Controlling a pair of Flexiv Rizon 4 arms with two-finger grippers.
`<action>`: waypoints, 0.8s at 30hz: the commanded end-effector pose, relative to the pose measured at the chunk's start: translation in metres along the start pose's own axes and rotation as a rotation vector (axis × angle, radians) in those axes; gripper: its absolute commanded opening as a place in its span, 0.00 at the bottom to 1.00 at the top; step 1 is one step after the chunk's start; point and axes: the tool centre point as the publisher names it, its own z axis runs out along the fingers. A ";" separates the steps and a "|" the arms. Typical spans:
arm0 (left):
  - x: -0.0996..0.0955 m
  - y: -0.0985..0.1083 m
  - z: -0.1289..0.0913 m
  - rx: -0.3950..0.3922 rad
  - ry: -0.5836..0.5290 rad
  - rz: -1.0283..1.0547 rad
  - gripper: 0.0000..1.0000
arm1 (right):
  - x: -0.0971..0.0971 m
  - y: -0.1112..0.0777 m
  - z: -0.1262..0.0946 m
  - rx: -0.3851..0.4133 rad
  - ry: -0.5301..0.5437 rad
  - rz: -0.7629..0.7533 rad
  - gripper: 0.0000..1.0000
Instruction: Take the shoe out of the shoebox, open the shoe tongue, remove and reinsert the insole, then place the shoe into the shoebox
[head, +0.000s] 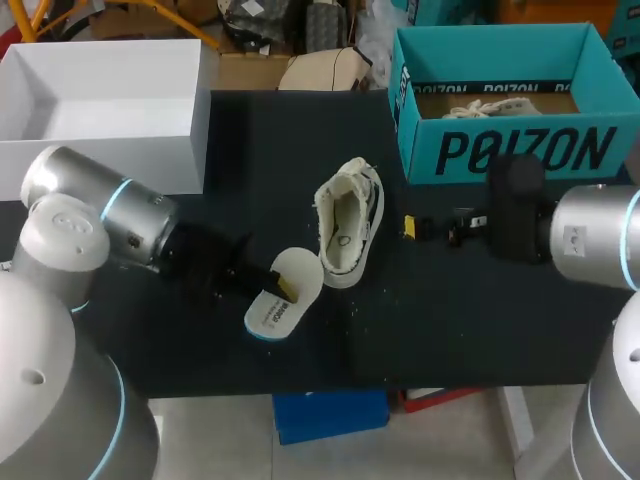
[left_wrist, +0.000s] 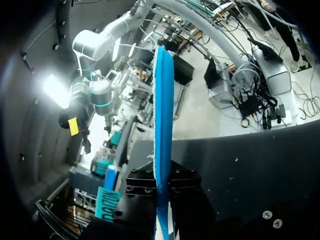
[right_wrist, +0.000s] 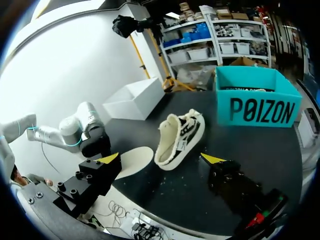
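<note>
As left gripper (head: 283, 289) clamps the white-and-blue foam insole (head: 272, 312) near tabletop's (head: 450, 320) front edge, right gripper (right_wrist: 161, 159) gapes empty — insole looks floppy; grip mid-length.

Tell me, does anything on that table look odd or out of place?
The sneaker stands upright on its sole, outside the teal shoebox. Its insole is out, clamped in the left arm's jaws. Nothing looks damaged.
</note>
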 end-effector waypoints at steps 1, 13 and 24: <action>0.000 0.001 0.000 0.003 0.005 0.000 0.00 | 0.002 0.000 0.003 -0.003 -0.014 0.001 1.00; 0.000 0.001 0.000 0.003 0.005 0.000 0.00 | -0.013 -0.032 -0.015 0.014 -0.130 -0.150 1.00; 0.000 0.001 0.000 0.003 0.005 0.000 0.00 | -0.025 -0.047 -0.033 0.003 -0.192 -0.137 1.00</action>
